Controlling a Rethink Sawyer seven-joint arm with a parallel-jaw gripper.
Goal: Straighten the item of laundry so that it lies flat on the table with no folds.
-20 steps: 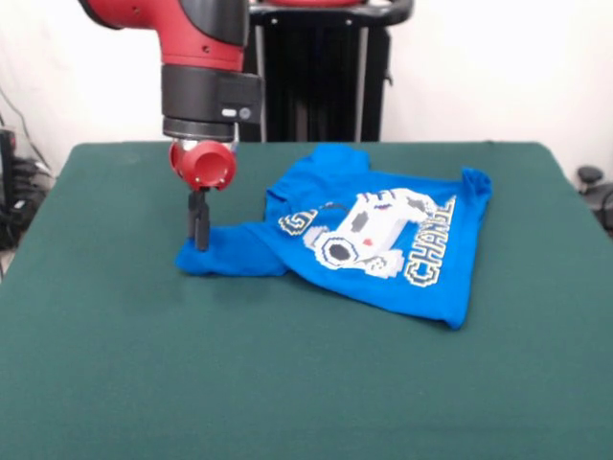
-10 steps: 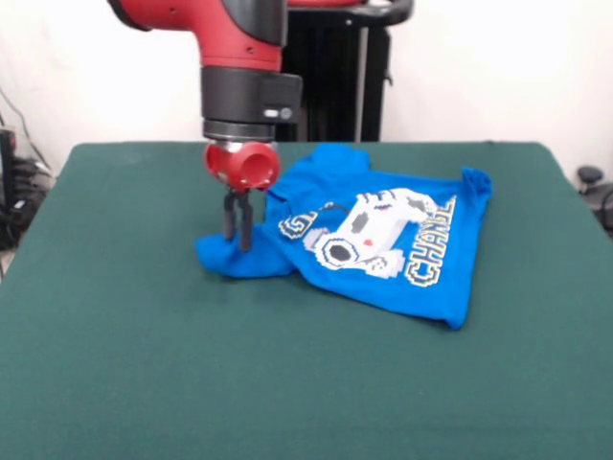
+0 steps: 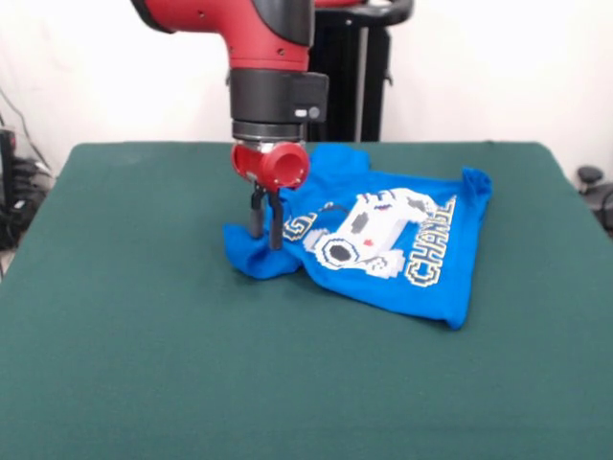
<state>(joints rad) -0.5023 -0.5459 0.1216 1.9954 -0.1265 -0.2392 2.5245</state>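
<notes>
Where pincer (image 3: 266,233) touches, shirt (image 3: 383,240) bunched

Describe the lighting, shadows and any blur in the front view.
Front view: soft, even light, no glare on the dark green felt-covered table; only a faint shadow under the edge of the small bright blue T-shirt with the controller print; the whole frame is slightly soft, so the dark tool at the shirt's bunched corner lacks detail.

You see the tool (image 3: 266,230) reaching down at a slant from the red and black arm (image 3: 273,67), its two dark fingers open at the bunched left edge of the blue T-shirt (image 3: 402,251). The shirt lies rumpled, print up, on the green table (image 3: 144,364).
</notes>
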